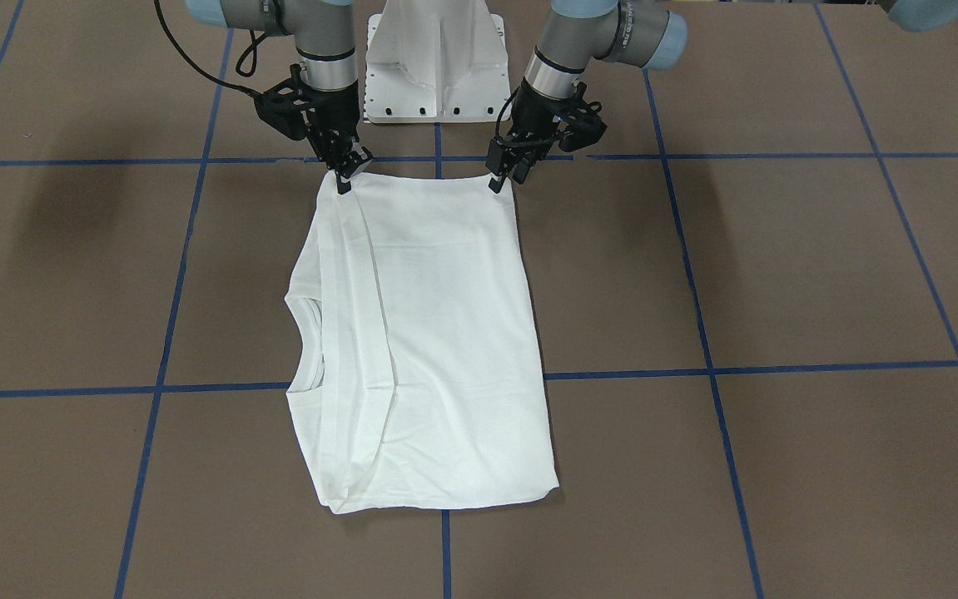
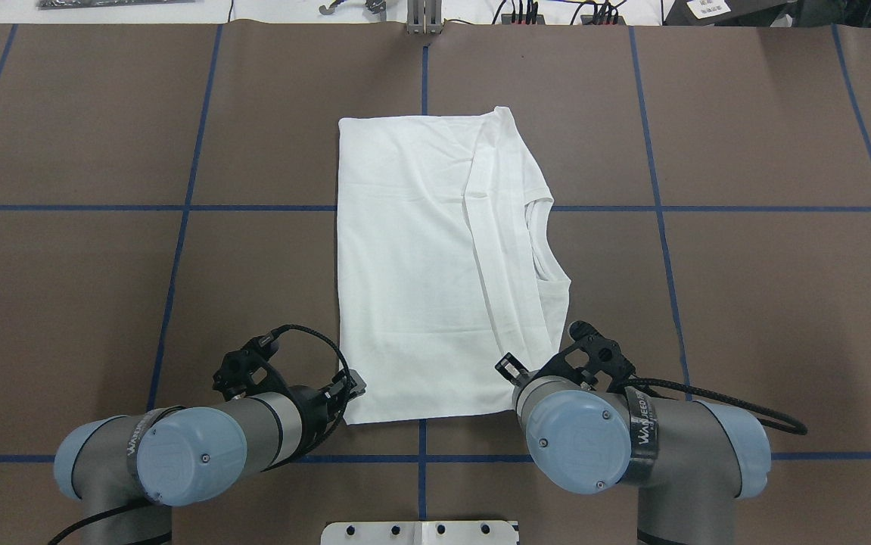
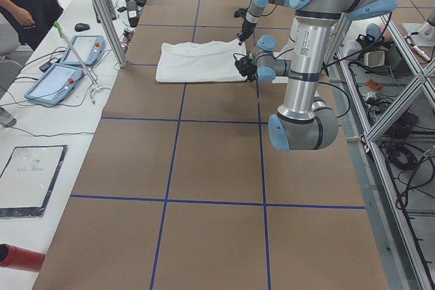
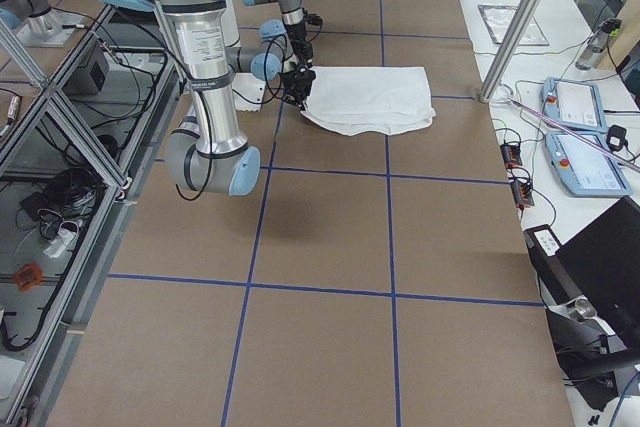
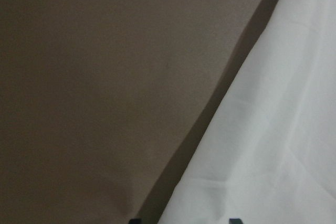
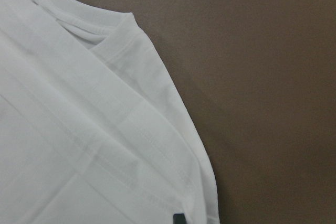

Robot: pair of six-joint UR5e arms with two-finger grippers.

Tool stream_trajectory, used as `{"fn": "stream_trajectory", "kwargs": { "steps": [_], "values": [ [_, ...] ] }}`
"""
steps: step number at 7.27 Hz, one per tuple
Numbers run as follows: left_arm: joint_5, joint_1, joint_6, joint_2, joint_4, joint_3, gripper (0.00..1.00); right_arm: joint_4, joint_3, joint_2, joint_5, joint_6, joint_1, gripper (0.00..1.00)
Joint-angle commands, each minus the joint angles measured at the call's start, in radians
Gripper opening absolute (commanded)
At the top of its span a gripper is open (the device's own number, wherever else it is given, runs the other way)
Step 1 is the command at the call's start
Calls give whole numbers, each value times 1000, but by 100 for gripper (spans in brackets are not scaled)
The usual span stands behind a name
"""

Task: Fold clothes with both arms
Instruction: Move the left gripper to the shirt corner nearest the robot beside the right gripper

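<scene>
T-shirt (image 2: 412, 265) lies flat in the middle of the table (image 2: 64, 303), seen from above; at its 5 o'clock corner the right gripper (image 1: 345, 176) looks pinched on it, at 7 o'clock the left gripper (image 1: 503, 179) has its fingers apart, so I think it must close before both lift toward 12.

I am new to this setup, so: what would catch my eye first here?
A white shirt lies flat, folded to a long rectangle, collar at one long side. The left gripper and right gripper are down at the corners of its end nearest the pedestal.
</scene>
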Motion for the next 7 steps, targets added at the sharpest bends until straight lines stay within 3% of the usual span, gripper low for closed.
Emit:
{"fn": "stream_trajectory", "kwargs": {
  "steps": [1,2,5,7],
  "values": [
    [0,13,-5,1,1,6,42,0,0,1,0,0,0,0],
    [0,13,-19,1,1,1,0,0,0,1,0,0,0,0],
    [-4,15,-16,0,1,-41,0,-2,24,-2,0,5,-15,0],
    [-1,83,-22,85,1,-199,0,-6,111,-54,-9,93,-98,0]
  ]
}}
